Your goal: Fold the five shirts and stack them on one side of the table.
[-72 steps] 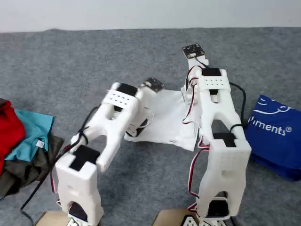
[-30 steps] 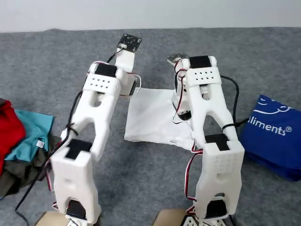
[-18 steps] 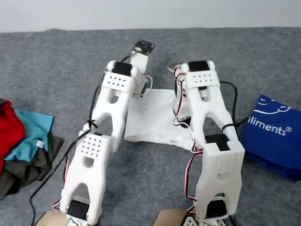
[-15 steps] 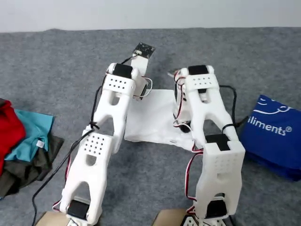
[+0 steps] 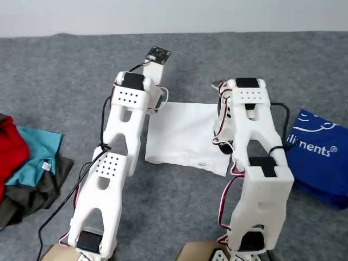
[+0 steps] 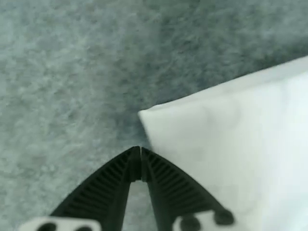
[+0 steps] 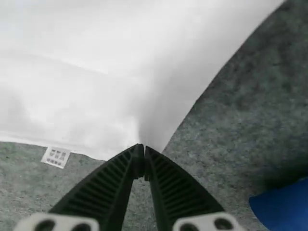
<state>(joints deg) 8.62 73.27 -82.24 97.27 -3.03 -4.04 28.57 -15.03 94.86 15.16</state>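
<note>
1. Table (image 5: 65,76): grey, carpet-like covering across the whole high view.

2. Left arm (image 5: 122,136): white, stretched over the table to the far left corner of the white shirt.

3. Right arm (image 5: 255,141): white, standing over the right edge of the white shirt, between it and the blue shirt.

4. White shirt (image 5: 185,136): folded into a rough rectangle and lying flat near the middle of the table, between the two arms. The right side lay flat by the right pincer.

5. Blue shirt (image 5: 318,155): folded, with white print, lying at the right edge of the table, near the white shirt but apart from it.

6. Unfolded heap at the left edge of the table, well apart from the white shirt: red shirt (image 5: 10,147) on top, teal shirt (image 5: 32,155) beside and under it, dark shirt (image 5: 27,190) at the bottom.

7. Right pincer (image 7: 141,148): black ribbed jaws clenched tip to tip at the white shirt's near right corner, with the cloth lying flat and not gripped.

8. Left pincer (image 6: 140,153): black ribbed jaws clenched tip to tip against the shirt's edge, just beside its corner. Whether any cloth was caught between them could not be told.

9. Label (image 7: 57,157): small, white, at the near edge of the white shirt.
</note>
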